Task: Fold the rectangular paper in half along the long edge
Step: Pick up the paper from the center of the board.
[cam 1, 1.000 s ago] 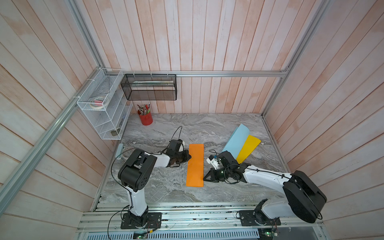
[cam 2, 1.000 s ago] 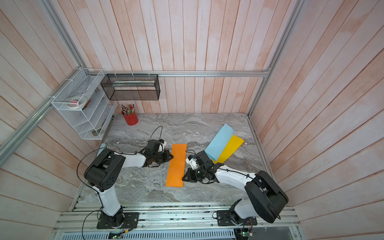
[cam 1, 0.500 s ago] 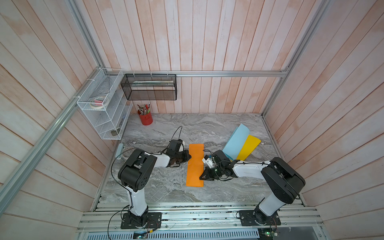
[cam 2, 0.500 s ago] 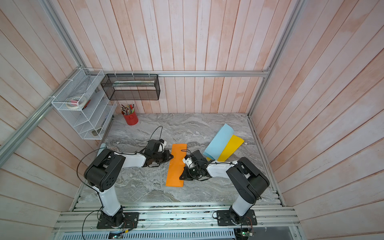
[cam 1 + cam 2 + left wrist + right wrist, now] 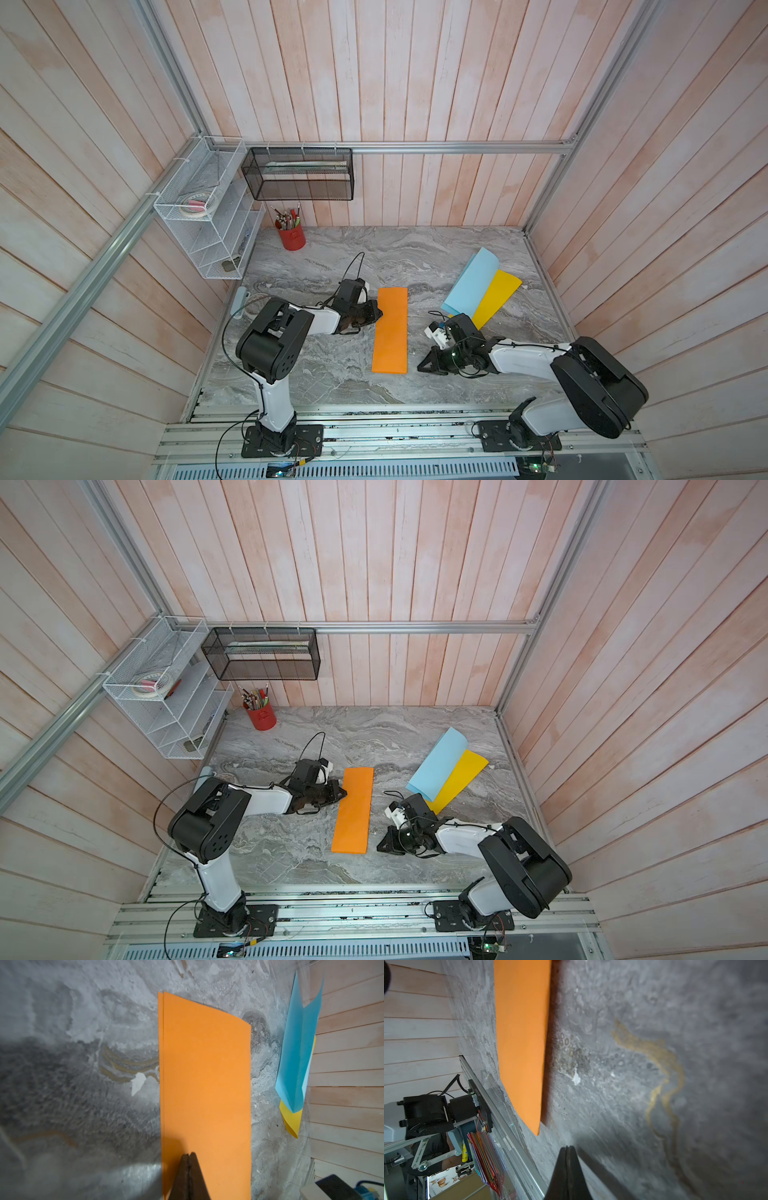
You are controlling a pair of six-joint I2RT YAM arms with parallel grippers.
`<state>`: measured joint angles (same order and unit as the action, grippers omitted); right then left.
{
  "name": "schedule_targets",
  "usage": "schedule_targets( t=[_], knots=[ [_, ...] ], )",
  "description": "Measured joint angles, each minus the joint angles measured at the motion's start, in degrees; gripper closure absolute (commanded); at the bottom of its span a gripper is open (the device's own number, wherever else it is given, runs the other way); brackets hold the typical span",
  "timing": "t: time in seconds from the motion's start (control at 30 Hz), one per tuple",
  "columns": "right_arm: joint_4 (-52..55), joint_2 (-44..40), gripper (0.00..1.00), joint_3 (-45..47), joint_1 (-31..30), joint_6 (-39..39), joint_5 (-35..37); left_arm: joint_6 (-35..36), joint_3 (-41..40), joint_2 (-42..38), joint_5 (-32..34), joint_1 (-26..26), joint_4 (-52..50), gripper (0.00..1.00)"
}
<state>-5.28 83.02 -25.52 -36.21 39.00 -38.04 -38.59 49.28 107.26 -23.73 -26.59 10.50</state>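
The orange paper [image 5: 390, 330] [image 5: 352, 810] lies flat on the marble table as a long narrow strip, folded in two; its two layers show slightly offset along one long edge in the left wrist view [image 5: 205, 1084]. My left gripper [image 5: 377, 313] [image 5: 343, 793] [image 5: 189, 1154] is shut, its tips resting on the paper just inside its left long edge, nothing between the jaws. My right gripper [image 5: 422, 368] [image 5: 381, 848] [image 5: 566, 1147] is shut and empty, low over bare table a short way right of the paper's near right corner [image 5: 521, 1032].
A light blue sheet [image 5: 471, 284] [image 5: 297, 1049] overlaps a yellow sheet [image 5: 496, 301] [image 5: 291, 1120] at the back right. A red pencil cup [image 5: 292, 237], a white wire shelf [image 5: 208, 216] and a black mesh basket [image 5: 299, 174] stand at the back left. The metal front rail [image 5: 508, 1126] runs close to my right gripper.
My right gripper has drawn back from the orange paper's right edge, toward the right and the table's front. The left gripper and the paper have not moved.
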Motion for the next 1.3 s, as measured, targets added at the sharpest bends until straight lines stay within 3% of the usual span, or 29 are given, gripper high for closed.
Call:
schedule_targets(
  t=[0.17, 0.37, 0.53, 0.63, 0.93, 1.13, 1.17, 1.2, 1.3],
  knots=[
    [-10.7, 4.4, 0.63, 0.0, 0.0, 1.3, -4.5, 0.0, 0.0, 0.0, 0.0, 0.0, -0.1, 1.0],
    [-22.1, 11.7, 0.56, -0.1, 0.0, 3.4, -9.0, 0.0, 0.1, 0.0, 0.0, 0.0, -0.2, 1.0],
    [-26.2, 13.5, 0.56, -0.4, -1.6, 4.7, -9.3, 0.0, 0.2, 0.0, 0.0, 0.0, -0.4, 1.0],
    [-25.8, 13.5, 0.59, -0.8, -2.4, 4.7, -8.1, 0.0, 0.2, 0.0, 0.0, 0.0, -0.4, 1.0],
    [-23.0, 16.6, 0.99, -3.6, -2.6, 4.4, -5.2, 0.0, 0.2, 0.0, 0.0, 0.0, -0.4, 1.0],
    [-23.0, 17.2, 1.0, -4.0, -2.6, 4.7, -5.5, 0.0, 0.2, 0.0, 0.0, 0.0, -0.4, 1.0],
    [-22.9, 17.1, 0.99, -4.0, -2.6, 4.7, -5.5, 0.0, 0.2, 0.0, 0.0, 0.0, -0.4, 1.0],
    [-22.5, 17.0, 0.89, -4.1, -2.6, 4.7, -5.4, 0.0, 0.2, 0.0, 0.0, 0.0, -0.4, 1.0],
    [-21.3, 16.2, 0.76, -4.9, -2.6, 4.3, -5.4, 0.0, 0.2, 0.1, 0.0, 0.0, -0.4, 1.0]
  ],
)
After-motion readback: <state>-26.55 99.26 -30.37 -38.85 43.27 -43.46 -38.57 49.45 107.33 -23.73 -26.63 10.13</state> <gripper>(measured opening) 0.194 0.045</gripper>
